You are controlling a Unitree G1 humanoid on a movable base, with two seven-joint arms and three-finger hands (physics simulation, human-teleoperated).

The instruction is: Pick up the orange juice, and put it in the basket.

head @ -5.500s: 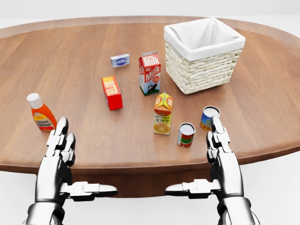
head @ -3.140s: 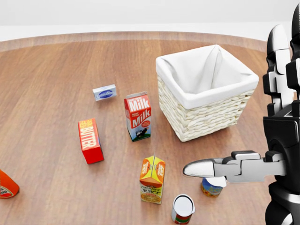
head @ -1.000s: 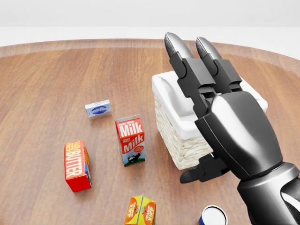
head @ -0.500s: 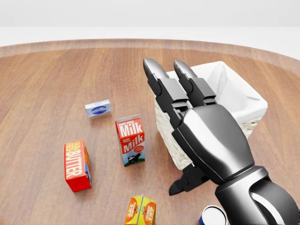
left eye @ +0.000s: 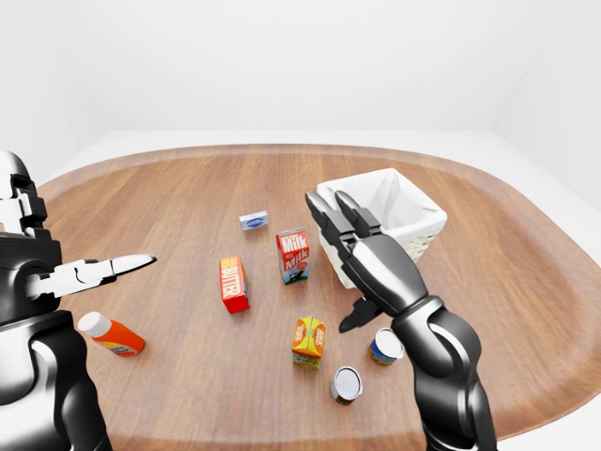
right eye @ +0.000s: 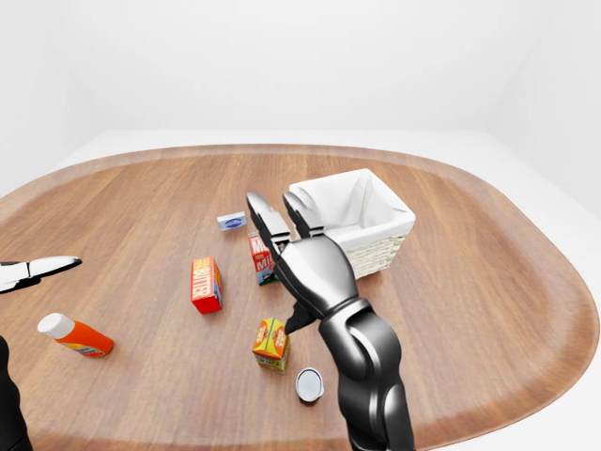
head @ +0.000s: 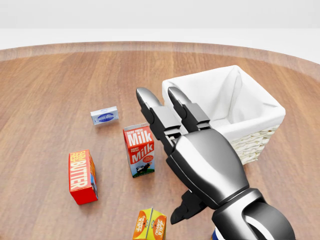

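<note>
The right robot hand (left eye: 362, 258) hovers with fingers extended beside the upright orange juice carton (left eye: 308, 342), near the basket (left eye: 413, 202); left robot hand (left eye: 56, 272) open.

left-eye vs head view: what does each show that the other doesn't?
Only the left-eye view: the left hand, raised and open at the left edge, the orange sauce bottle standing on the table, two cans upright near the bottom, and the whole orange juice carton.

Only the head view: readable close-up labels, such as the lettering on the butter box.

Both: the right hand open with nothing in it, the milk carton, the small blue box, the basket, and the juice carton's top.
</note>
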